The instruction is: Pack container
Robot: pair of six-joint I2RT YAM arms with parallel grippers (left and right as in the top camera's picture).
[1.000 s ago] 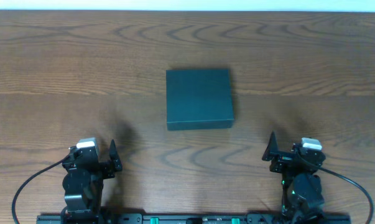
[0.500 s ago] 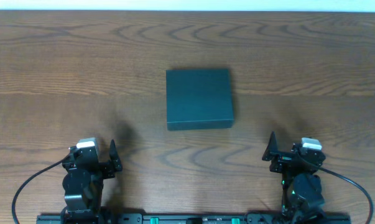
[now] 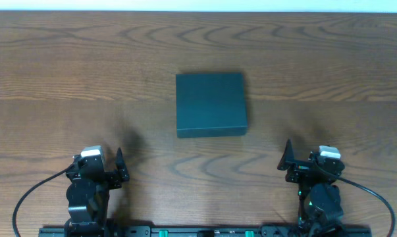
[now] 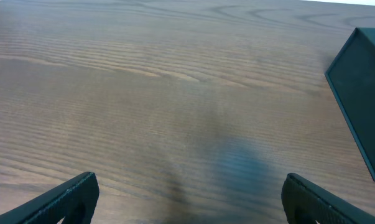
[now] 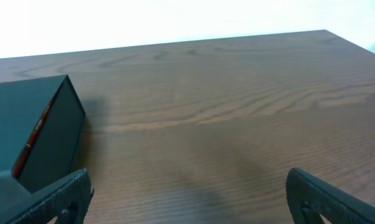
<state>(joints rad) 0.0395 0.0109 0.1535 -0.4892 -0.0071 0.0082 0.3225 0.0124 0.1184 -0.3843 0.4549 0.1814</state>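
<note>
The container (image 3: 211,104) is a dark teal-black square box with its lid shut, lying flat at the middle of the wooden table. Its corner shows at the right edge of the left wrist view (image 4: 363,93) and at the left edge of the right wrist view (image 5: 32,134), where an orange streak shows in a gap on its side. My left gripper (image 4: 189,202) is open and empty near the front left. My right gripper (image 5: 190,196) is open and empty near the front right. Both stand well short of the container.
The wooden table (image 3: 66,72) stretches bare around the box. Its far edge runs along the top of the overhead view. The arm bases and cables sit at the front edge.
</note>
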